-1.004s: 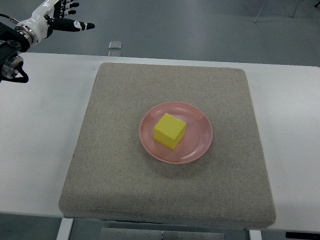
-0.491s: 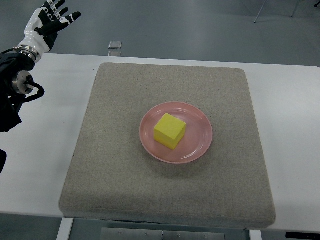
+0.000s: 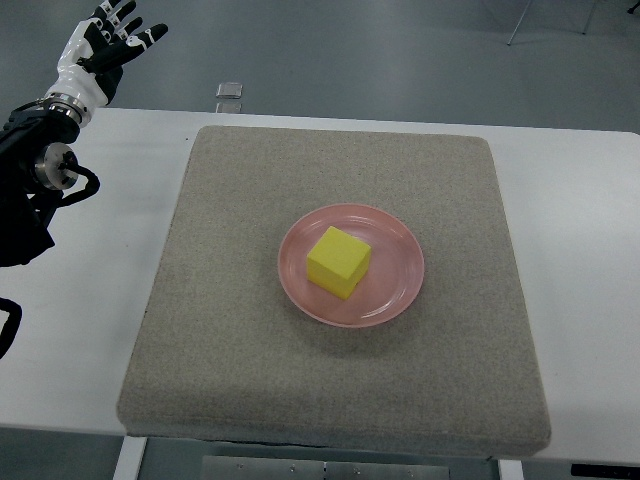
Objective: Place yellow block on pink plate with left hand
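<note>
Since half a second ago the left robot hand [image 3: 103, 42] has barely shifted, staying raised at the far left corner, fingers [image 3: 133, 37] spread and empty, well apart from everything. The yellow block [image 3: 338, 261] sits on the pink plate [image 3: 400, 290], on the grey mat [image 3: 240, 350] covering the white surface [image 3: 90, 300].

white surface [image 3: 90, 300] | square grey felt mat [image 3: 250, 390] lying flat on it, centred, covering most of it

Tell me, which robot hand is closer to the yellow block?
Left. The left robot hand is up at the far left corner, open, well away from the yellow block on the pink plate. The right one is out of view.
</note>
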Robot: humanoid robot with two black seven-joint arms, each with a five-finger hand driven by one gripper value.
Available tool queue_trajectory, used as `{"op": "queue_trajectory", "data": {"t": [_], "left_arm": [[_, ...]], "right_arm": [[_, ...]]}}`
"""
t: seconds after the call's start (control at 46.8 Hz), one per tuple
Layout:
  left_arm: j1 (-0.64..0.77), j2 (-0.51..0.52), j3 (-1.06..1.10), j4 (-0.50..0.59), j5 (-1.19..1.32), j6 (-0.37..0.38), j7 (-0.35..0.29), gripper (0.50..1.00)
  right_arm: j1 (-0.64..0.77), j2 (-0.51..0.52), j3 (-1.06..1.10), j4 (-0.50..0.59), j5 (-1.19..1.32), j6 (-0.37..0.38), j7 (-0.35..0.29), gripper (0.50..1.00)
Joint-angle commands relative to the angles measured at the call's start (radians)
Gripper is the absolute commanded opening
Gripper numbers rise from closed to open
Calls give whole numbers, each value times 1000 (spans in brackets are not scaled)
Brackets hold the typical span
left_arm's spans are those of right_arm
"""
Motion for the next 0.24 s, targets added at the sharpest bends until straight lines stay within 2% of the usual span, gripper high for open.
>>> {"op": "queue_trajectory", "data": {"t": [0.0,0.214], "left_arm": [[2,-1,1,-1,0,0,0,964],[14,-11,4,-3,0,0,0,964]], "right_arm": [[-20,0,-1,2,3,0,0,924],[-47,0,-4,3,-3,7,-2,924]]}}
